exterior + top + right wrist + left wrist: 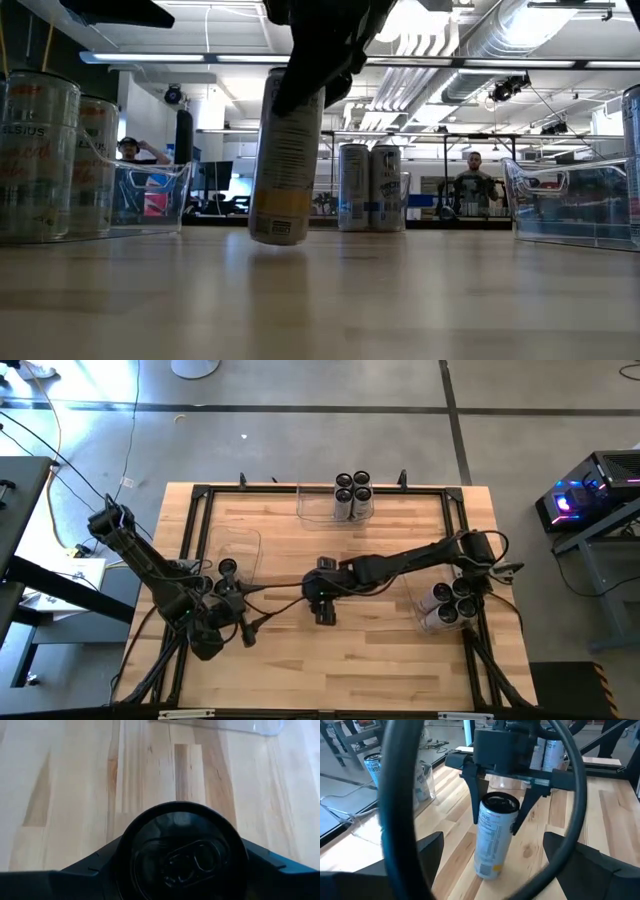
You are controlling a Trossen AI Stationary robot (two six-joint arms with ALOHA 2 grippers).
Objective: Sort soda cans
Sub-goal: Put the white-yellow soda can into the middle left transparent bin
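We look down on a pale wooden table top [380,650] framed by a black metal rail. The near part of the wood lies bare, giving the widest open room. Three clear plastic rectangular bins sit at the edges: one at the middle of the far edge [318,505] holding four upright silvery soda cans with dark round tops [352,493], one by the right edge [417,600] holding four such cans [450,605], and one by the left edge [240,550] holding at least two cans.

Our right gripper [325,605] reaches over the table's centre, and its two dark fingers stand on either side of the upper part of a tall silvery can with a yellow band near its base [285,160]. In the low view this can tilts, and its base looks just clear of the wood. We cannot tell whether the fingers press it or have loosened.

Our left gripper [245,628] waits near the near left part of the table, its fingers spread apart and holding nothing.

Beyond the table lies a grey concrete floor with cables; in the low view we see a bright workshop with ceiling ducts, a person to the left [130,152] and another to the right [473,180], both well behind the table.
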